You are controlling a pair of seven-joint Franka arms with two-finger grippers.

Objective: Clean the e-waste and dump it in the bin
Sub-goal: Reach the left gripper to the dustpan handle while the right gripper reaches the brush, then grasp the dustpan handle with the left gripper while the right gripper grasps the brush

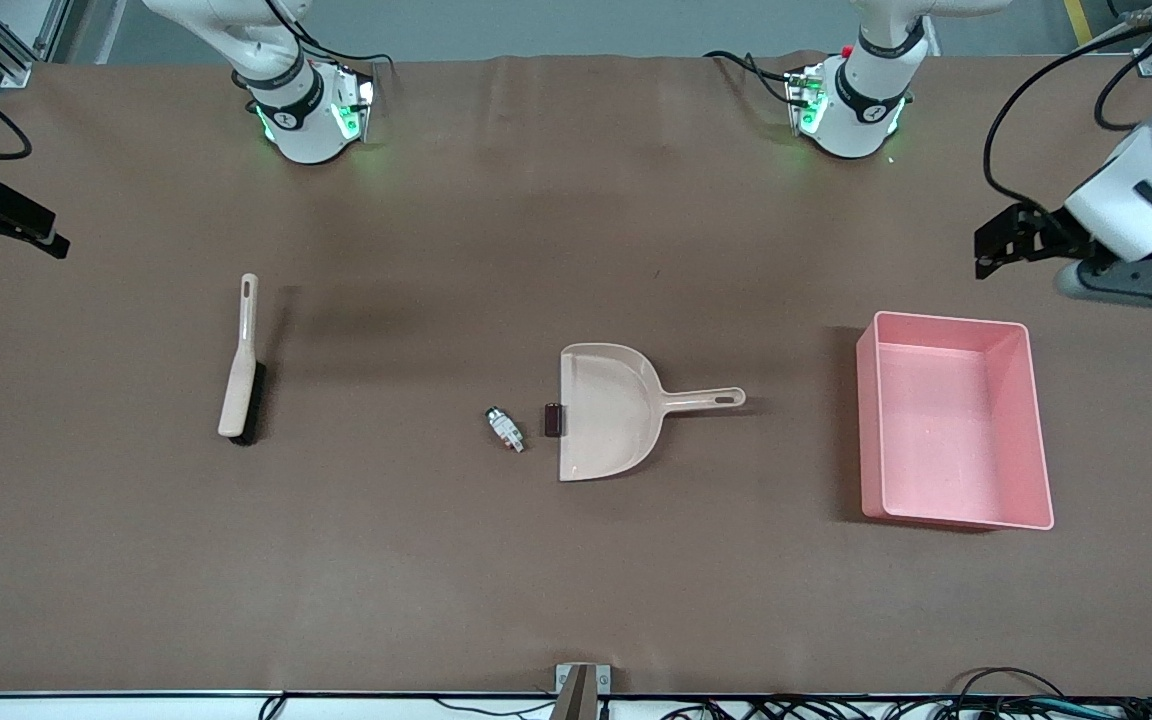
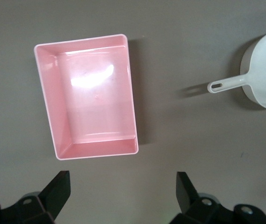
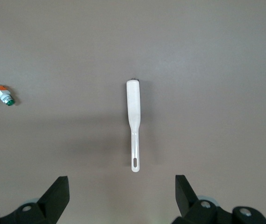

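The e-waste lies mid-table: a small dark block (image 1: 554,419) touching the mouth of the beige dustpan (image 1: 606,410), and a white-grey piece (image 1: 504,428) with an orange mark beside it, toward the right arm's end. The white-grey piece also shows in the right wrist view (image 3: 1,94). The pink bin (image 1: 868,420) stands empty toward the left arm's end and shows in the left wrist view (image 2: 91,93). My left gripper (image 2: 122,193) is open and empty, up over the table beside the bin. My right gripper (image 3: 122,193) is open and empty, high over the table near the brush (image 3: 133,121).
The beige brush (image 1: 239,365) with dark bristles lies flat toward the right arm's end of the table. The dustpan's handle (image 1: 706,399) points toward the bin. Both grippers show in the front view at its side edges, the left (image 1: 1001,240) and the right (image 1: 6,220).
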